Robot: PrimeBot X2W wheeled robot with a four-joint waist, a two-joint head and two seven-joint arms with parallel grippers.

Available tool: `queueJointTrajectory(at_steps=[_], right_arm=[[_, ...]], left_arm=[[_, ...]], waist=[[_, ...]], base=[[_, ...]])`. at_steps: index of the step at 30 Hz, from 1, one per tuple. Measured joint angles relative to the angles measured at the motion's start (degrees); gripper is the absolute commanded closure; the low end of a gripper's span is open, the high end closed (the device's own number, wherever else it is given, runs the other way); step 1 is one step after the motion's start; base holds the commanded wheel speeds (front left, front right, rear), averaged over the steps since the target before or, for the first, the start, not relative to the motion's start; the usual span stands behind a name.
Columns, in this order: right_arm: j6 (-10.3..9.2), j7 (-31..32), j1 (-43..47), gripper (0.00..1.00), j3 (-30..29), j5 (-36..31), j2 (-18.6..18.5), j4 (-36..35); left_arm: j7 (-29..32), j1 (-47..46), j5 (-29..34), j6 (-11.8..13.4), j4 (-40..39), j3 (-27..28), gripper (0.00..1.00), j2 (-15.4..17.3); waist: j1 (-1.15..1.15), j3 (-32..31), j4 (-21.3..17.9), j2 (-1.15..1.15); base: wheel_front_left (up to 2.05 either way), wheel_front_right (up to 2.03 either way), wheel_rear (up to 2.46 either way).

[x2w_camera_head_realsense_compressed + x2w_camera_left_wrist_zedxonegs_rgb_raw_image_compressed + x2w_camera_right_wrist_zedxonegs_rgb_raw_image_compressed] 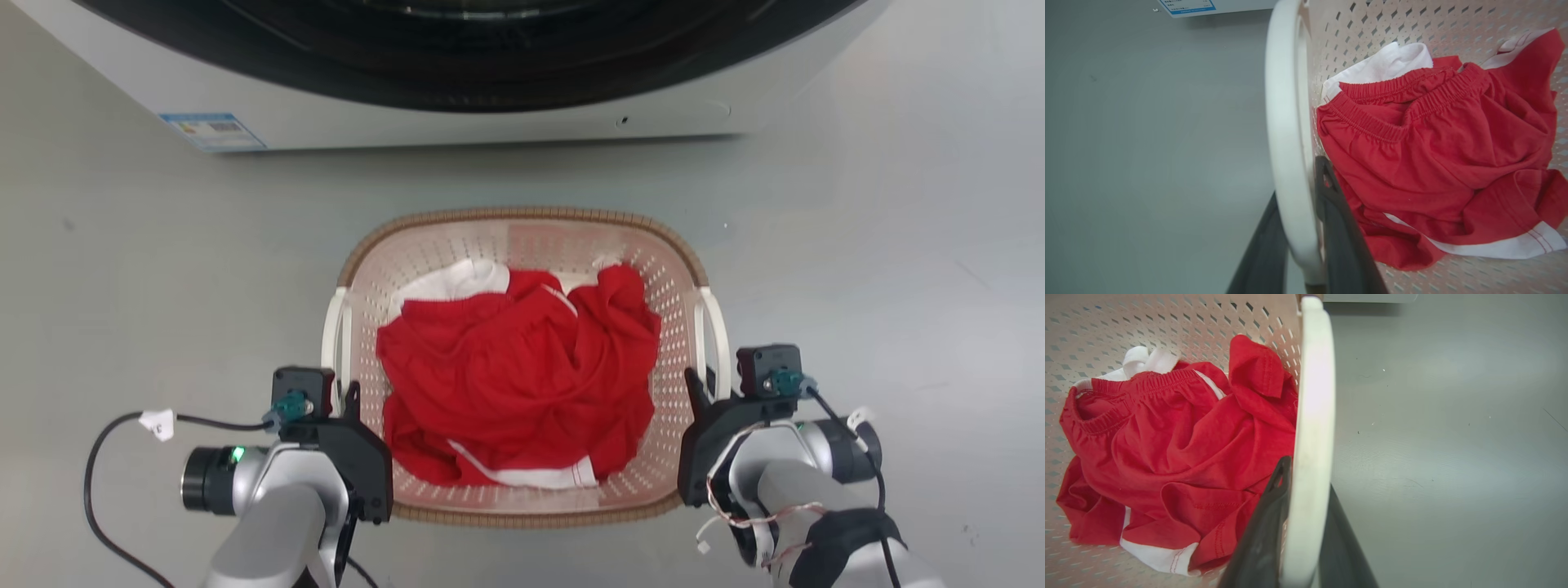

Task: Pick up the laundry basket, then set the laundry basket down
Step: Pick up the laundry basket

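The laundry basket (522,219) is pale pink with perforated walls and a brown rim, and is being moved in the middle of the head view over the grey floor, in front of the washer. Red and white clothes (522,367) fill it. My left gripper (353,398) is shut on the basket's white left handle (333,335). In the left wrist view, the gripper (1298,188) has a dark finger on each side of the handle (1284,102). My right gripper (695,385) is shut on the white right handle (720,327). The right wrist view shows that gripper (1306,479) clasping the handle (1314,375). I cannot tell whether the basket touches the floor.
The white washer (457,122) with its dark round door stands just beyond the basket, with a blue label (214,131) at its lower left. Grey floor (898,245) lies open to the left and right of the basket. A black cable (98,465) loops off my left wrist.
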Motion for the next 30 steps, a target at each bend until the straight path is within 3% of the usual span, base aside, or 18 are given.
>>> queueJointTrajectory(at_steps=[30], right_arm=[[-0.26, 6.4, 19.0, 1.0, 9.1, 9.4, 0.3, -0.7]], left_arm=[[4.6, 19.1, -6.5, -0.5, 1.3, -6.7, 1.0, 0.0]], waist=[[0.0, -23.2, -0.9, -0.01]], base=[[0.0, 0.0, 0.0]])
